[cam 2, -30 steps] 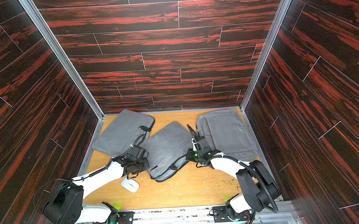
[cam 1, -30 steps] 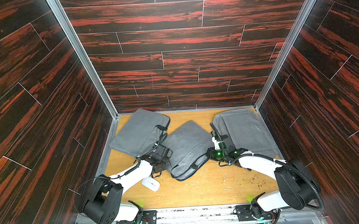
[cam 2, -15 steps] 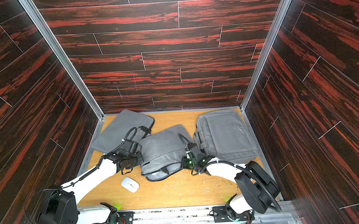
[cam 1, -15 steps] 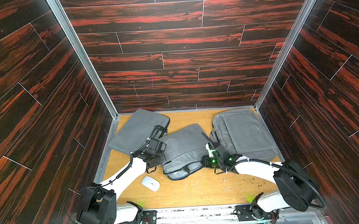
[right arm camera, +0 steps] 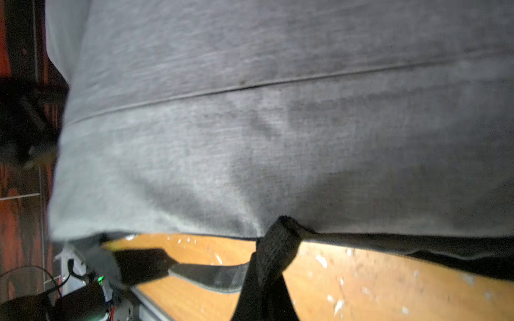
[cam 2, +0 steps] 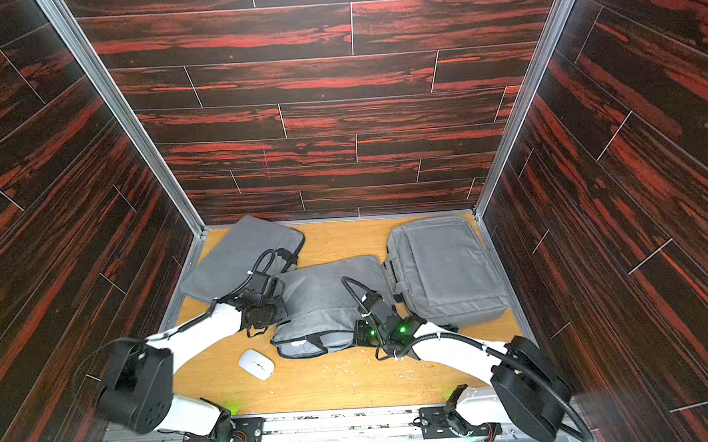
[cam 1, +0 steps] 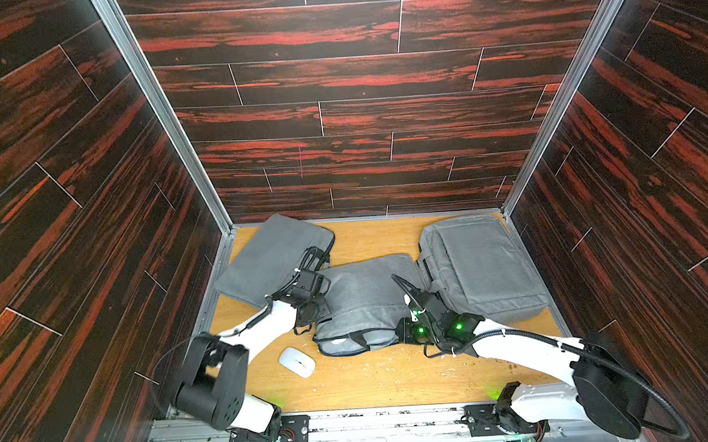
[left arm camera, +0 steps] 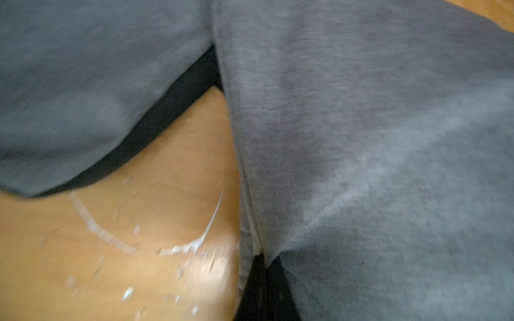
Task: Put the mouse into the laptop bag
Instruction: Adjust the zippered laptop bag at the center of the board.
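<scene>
Your wooden table (cam 1: 394, 378) fills the lower middle of both top views. On it, a bulky grey bag (cam 1: 483, 265) at right, a flat grey bag (cam 1: 267, 255) upper left, the laptop bag (cam 1: 364, 296) between. Your left gripper (left arm camera: 262, 268) pinches the laptop bag's left edge, your right gripper (right arm camera: 281, 230) its lower right corner, both clamped tight. The white mouse (cam 1: 296, 361) sits just below the bag's lower left corner.

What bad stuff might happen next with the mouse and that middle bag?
1. Both the left end effector and right end effector are shut on the middle bag, so neither is free for the mouse; letting go might let the bag slump.
2. The mouse lies on the table close to the bag's front edge, so tugging the bag could bump it away.
</scene>
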Robot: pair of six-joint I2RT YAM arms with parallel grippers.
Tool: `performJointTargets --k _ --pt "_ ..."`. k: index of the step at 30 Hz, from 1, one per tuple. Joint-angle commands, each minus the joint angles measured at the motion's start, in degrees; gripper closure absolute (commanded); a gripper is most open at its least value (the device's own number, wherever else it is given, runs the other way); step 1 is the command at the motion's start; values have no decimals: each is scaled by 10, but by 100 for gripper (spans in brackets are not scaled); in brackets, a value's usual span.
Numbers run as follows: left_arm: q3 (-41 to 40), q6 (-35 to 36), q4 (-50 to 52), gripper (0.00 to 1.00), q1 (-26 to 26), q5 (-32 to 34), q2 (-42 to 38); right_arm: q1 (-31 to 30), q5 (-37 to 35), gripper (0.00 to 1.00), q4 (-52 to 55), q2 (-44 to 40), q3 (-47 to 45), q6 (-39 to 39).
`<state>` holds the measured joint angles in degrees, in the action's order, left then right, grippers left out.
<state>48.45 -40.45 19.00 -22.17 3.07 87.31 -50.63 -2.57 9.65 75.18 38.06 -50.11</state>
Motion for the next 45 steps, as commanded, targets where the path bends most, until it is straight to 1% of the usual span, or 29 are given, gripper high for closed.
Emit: performJointTargets --k 1,7,12,15,18,20,21,23,26,28,29,31,33,34,37,40,43,44,45 --pt "40 7 -67 100 1 -37 36 -27 21 100 18 -6 -2 -22" --pt "106 26 -86 100 9 -62 110 -57 21 100 16 21 10 -34" --pt "177 49 -83 100 10 -90 169 -64 47 92 -37 51 13 -43" --pt "217 60 -78 100 11 -106 200 -73 65 86 -65 70 18 -44" --pt "246 67 -66 100 11 -108 225 -81 77 73 -76 79 24 -43" --pt "254 71 -59 95 12 -96 229 -83 80 65 -66 73 27 -38" --pt "254 72 -58 92 13 -92 229 -82 77 63 -56 66 28 -34" --pt "254 74 -54 86 19 -87 223 -82 58 59 -17 45 34 -25" --pt "254 77 -47 72 31 -82 206 -83 26 57 50 4 49 -9" --pt "261 84 -32 58 39 -78 191 -83 -12 57 109 -28 65 -1" --pt "265 87 -22 54 41 -75 182 -82 -31 57 136 -43 71 1" --pt "266 92 -8 46 44 -67 157 -72 -80 56 197 -70 88 10" --pt "258 89 -5 41 44 -69 134 -51 -106 54 236 -88 96 18" --pt "250 84 -8 38 43 -77 106 -34 -106 54 245 -94 95 24" --pt "208 64 -19 33 41 -104 56 9 -98 51 249 -95 84 40" --pt "148 41 -26 30 31 -114 4 33 -96 47 245 -88 71 47" --pt "81 26 -30 28 -1 -101 -46 54 -103 42 237 -87 48 48" --pt "62 23 -24 29 -19 -92 -58 64 -99 42 234 -89 38 49" --pt "47 21 -19 32 -39 -87 -70 73 -98 42 231 -91 29 50"
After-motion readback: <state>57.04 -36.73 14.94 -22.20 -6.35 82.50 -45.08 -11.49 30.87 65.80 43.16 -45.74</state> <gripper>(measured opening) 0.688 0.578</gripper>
